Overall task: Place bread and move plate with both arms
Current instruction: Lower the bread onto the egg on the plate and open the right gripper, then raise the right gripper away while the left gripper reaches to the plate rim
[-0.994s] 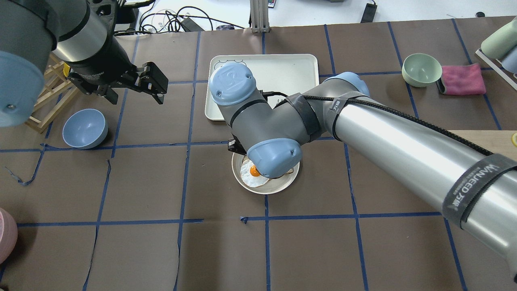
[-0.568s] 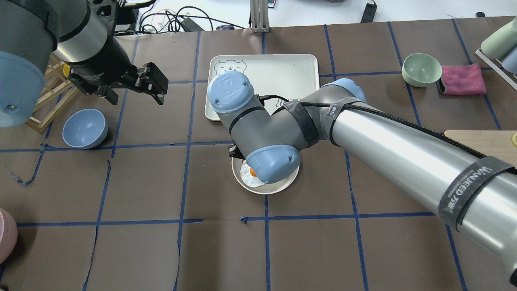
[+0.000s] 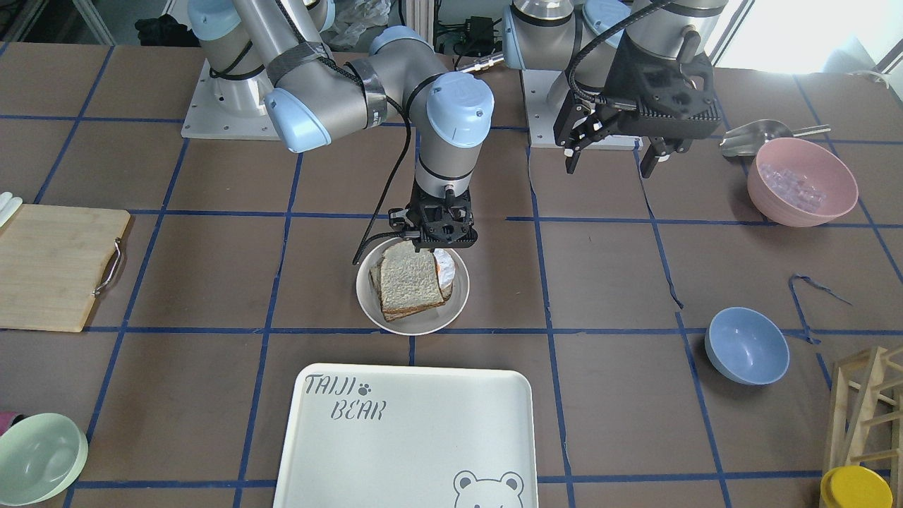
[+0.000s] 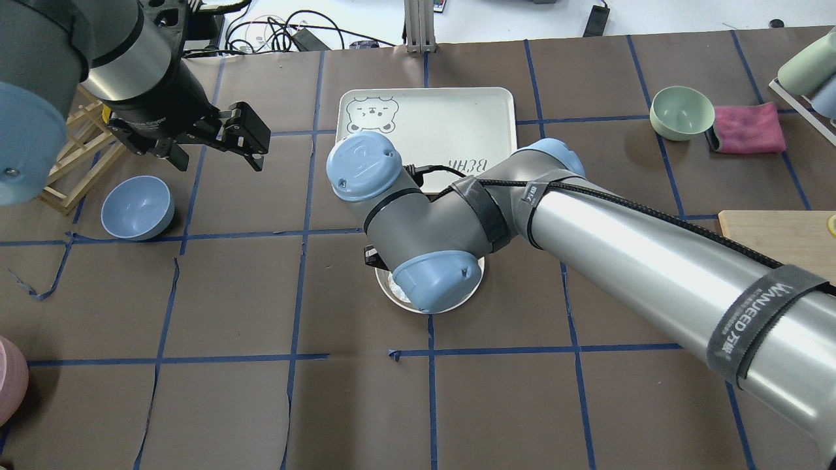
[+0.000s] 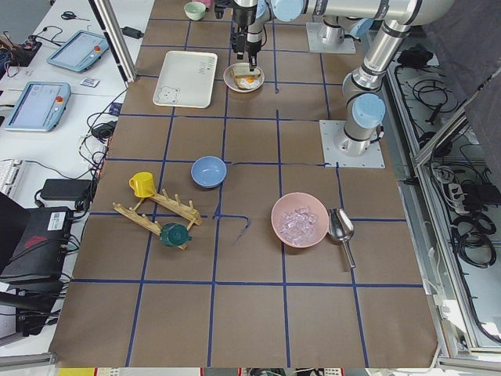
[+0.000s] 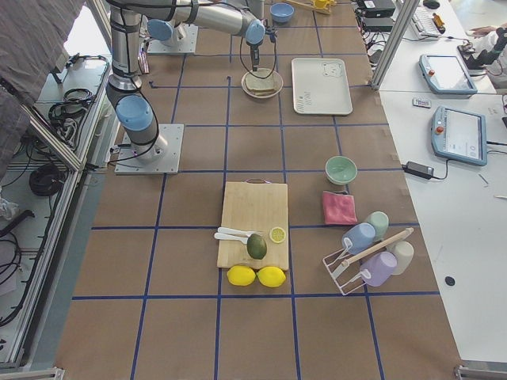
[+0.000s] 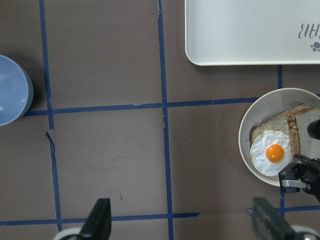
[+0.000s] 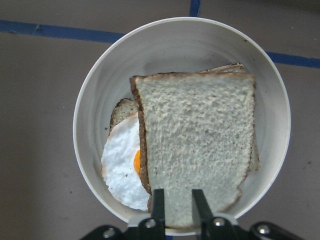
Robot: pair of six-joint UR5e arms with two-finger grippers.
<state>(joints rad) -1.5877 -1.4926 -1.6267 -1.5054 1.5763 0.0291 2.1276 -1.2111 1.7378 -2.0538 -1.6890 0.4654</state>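
Observation:
The round beige plate [image 8: 95, 95] holds a lower bread slice and a fried egg [image 8: 122, 170]. My right gripper [image 8: 179, 207] is starting to open at the near edge of the bread [image 8: 195, 145] and lets it go low over the plate, covering part of the egg. I cannot tell whether the bread rests on the food. The front view shows the same: right gripper [image 3: 434, 236], bread [image 3: 409, 282], plate [image 3: 367, 300]. My left gripper [image 3: 608, 168] hangs open and empty, well apart from the plate; it also shows in the overhead view [image 4: 258, 140].
The white "TAIJI BEAR" tray [image 3: 409, 430] lies just beyond the plate. A blue bowl [image 3: 746, 346] and a wooden rack [image 3: 868, 402] are on my left, with a pink bowl of ice [image 3: 802, 182] nearer me. A cutting board [image 3: 49, 264] and a green bowl [image 3: 39, 458] are on my right.
My right wrist has moved over the plate toward my side, and in the overhead view it now hides the egg. The left arm has hardly moved.

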